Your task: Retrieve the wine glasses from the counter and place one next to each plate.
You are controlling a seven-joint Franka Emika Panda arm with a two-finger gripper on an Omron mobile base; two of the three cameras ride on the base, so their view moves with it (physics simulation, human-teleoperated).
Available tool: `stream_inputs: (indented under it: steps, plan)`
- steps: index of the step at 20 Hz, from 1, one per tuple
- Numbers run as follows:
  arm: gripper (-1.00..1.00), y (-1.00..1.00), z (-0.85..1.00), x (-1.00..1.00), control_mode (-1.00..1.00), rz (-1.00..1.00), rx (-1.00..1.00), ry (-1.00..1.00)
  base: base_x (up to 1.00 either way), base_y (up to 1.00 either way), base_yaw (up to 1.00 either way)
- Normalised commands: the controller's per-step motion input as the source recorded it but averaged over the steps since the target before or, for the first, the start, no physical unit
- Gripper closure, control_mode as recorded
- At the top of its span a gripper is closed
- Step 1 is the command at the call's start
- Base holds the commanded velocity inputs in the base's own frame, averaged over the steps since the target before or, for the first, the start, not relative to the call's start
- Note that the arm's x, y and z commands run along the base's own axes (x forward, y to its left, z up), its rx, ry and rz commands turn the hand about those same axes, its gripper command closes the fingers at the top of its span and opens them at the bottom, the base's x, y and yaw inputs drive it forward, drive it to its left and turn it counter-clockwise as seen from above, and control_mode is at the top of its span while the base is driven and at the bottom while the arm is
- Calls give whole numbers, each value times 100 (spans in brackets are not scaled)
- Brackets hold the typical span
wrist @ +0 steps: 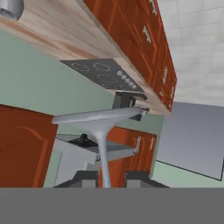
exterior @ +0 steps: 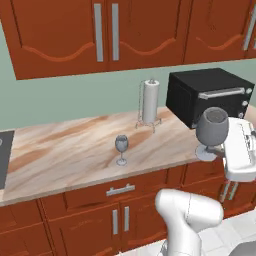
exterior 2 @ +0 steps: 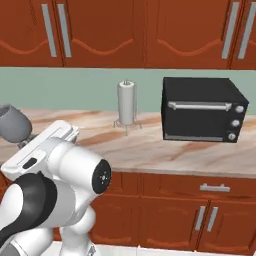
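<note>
Carrying one wine glass by its stem, the hand is holding it narrowly pinched, lifted near the bench's right front edge; the second glass is standing mid-bench. Next likely comes driving to a plate and setting it down beside it

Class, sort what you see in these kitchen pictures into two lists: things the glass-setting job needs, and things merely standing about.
Needed:
- held wine glass, jaws shut on its stem
- second wine glass, upright on the counter

Standing about:
- paper towel roll
- black toaster oven
- cooktop
</note>
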Motion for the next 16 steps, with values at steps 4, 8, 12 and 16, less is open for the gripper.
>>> stream_inputs:
  steps: [4,8,12,16]
  plan:
    - [100,0,0,0,100,0,0,0,-40,4,-85]
    - [100,0,0,0,100,0,0,0,0,0,-100]
    - [100,0,0,0,100,0,0,0,0,0,-100]
    - [100,0,0,0,100,0,0,0,0,0,-100]
